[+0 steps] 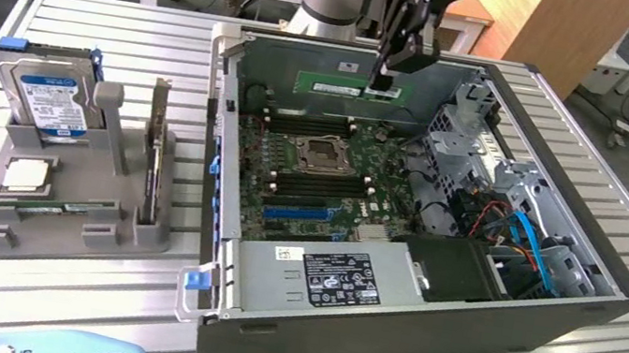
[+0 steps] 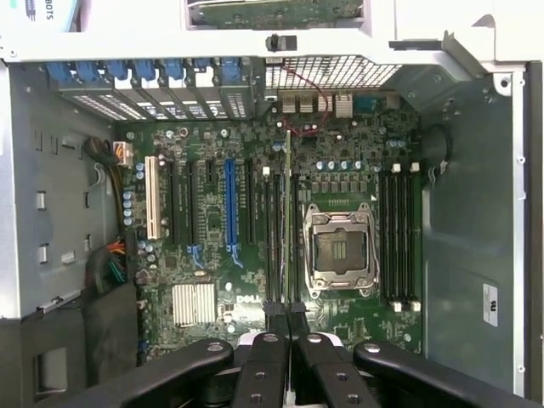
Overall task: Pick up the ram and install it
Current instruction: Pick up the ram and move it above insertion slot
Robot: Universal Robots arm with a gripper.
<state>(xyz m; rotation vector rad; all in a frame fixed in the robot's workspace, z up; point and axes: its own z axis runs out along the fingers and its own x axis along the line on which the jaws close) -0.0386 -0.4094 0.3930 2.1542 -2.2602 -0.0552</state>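
Note:
My gripper (image 1: 386,82) hangs over the back of the open computer case (image 1: 391,336), shut on the ram (image 1: 347,90), a long green stick held level above the motherboard (image 1: 315,172). In the wrist view the ram (image 2: 288,212) is edge-on, a thin line running out from between my black fingers (image 2: 263,357). It lines up over the dark memory slots (image 2: 274,229) beside the empty processor socket (image 2: 340,246), still clearly above them. A second thin board (image 1: 152,146) stands on edge in the grey holder (image 1: 67,227).
The holder on the exterior view's left also carries a silver hard drive with a blue label (image 1: 49,97) and a small square processor chip (image 1: 24,175). Inside the case are a power supply (image 1: 330,279), drive cages and blue cables (image 1: 526,243). More memory slots (image 2: 399,238) lie across the socket.

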